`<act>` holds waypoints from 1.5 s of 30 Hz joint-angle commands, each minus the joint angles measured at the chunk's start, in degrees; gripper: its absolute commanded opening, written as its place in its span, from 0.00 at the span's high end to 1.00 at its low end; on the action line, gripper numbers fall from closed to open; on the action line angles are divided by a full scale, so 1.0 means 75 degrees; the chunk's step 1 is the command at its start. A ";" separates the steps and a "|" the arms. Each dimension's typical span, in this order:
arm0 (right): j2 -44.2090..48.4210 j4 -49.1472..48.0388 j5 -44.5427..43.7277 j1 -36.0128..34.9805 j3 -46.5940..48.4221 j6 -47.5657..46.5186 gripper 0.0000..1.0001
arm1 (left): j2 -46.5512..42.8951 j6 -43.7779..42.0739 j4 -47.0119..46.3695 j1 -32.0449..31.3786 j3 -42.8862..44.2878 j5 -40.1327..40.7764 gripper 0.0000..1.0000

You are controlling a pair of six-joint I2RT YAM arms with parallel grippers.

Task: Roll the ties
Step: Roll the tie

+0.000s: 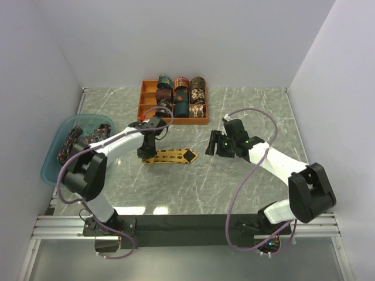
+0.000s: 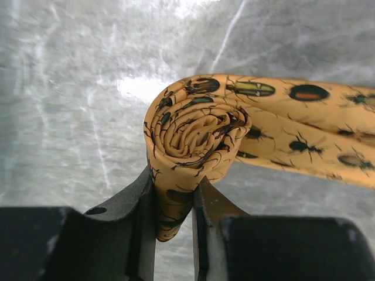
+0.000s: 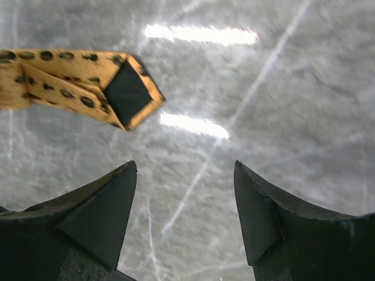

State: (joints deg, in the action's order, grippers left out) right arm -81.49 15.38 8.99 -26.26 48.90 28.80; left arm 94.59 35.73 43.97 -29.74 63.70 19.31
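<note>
A mustard-gold tie (image 1: 173, 156) with dark insect motifs lies flat on the marble table, its pointed wide end (image 3: 126, 91) toward the right. Its narrow end is wound into a small roll (image 2: 196, 132), and my left gripper (image 2: 174, 202) is shut on that roll, the fingers (image 2: 139, 216) pinching its lower edge. My right gripper (image 3: 185, 175) stands open over bare table just right of the tie's pointed tip, with nothing between its fingers (image 3: 111, 205). Several rolled ties (image 1: 181, 96) stand in the orange tray. Loose dark ties (image 1: 79, 140) lie in the blue basin.
The orange compartment tray (image 1: 145, 100) sits at the back centre of the table. The translucent blue basin (image 1: 61, 132) rests at the left edge, beside my left arm. White walls close in the table at back and both sides.
</note>
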 commanded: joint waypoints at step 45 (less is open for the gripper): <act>0.1596 -0.0398 0.0781 0.0044 -0.1341 -0.0558 0.29 | 0.2378 0.0862 0.1533 -0.2422 0.3308 0.1270 0.28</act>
State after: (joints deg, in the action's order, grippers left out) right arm -70.63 15.27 13.32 -26.22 38.24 25.58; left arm 117.75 42.68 58.85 -48.18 89.56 31.24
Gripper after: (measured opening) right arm 0.714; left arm 0.714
